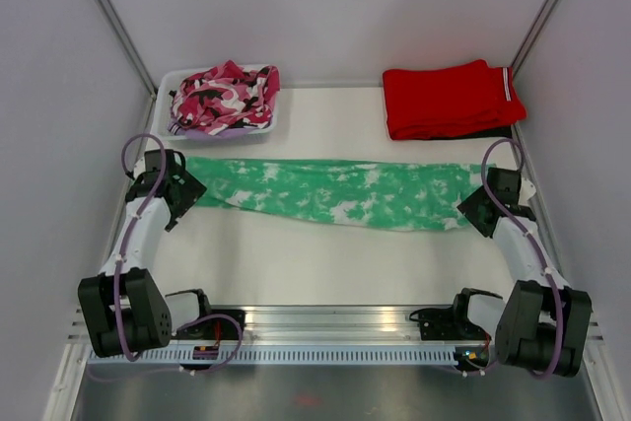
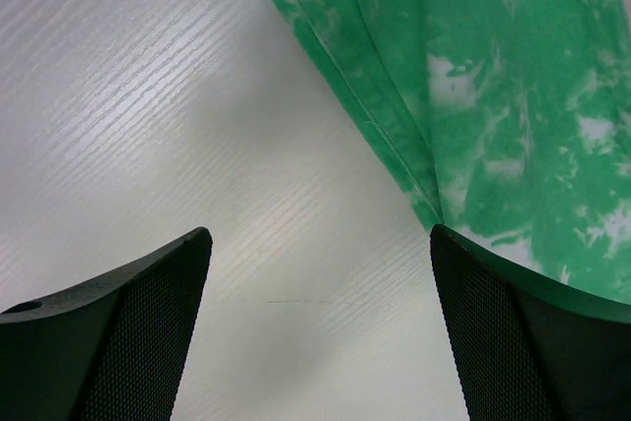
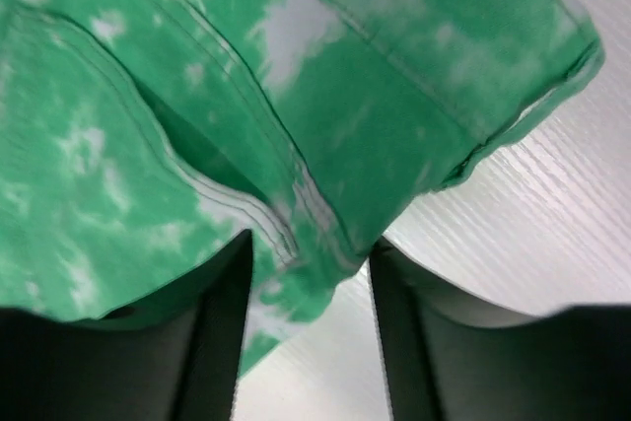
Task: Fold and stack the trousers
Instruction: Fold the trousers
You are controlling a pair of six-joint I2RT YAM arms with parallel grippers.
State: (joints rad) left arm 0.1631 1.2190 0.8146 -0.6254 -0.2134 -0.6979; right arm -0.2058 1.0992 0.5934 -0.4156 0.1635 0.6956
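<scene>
The mint green tie-dye trousers [image 1: 335, 192] lie stretched out in a long band across the middle of the table, left to right. My left gripper [image 1: 187, 194] is at their left end, low over the table. In the left wrist view [image 2: 320, 244] it is open and empty over bare tabletop, with the trousers' edge [image 2: 493, 96] by its right finger [image 2: 523, 332]. My right gripper [image 1: 473, 206] is at the right end. In the right wrist view [image 3: 311, 253] the jaws stand apart with a fold of the trousers [image 3: 325, 125] hanging between them, not pinched.
A white basket [image 1: 170, 86] at the back left holds a pink, black and white camouflage garment [image 1: 225, 96]. Folded red trousers with a white stripe [image 1: 449, 98] lie at the back right. A metal rail [image 1: 325, 327] runs along the near edge. Walls close in both sides.
</scene>
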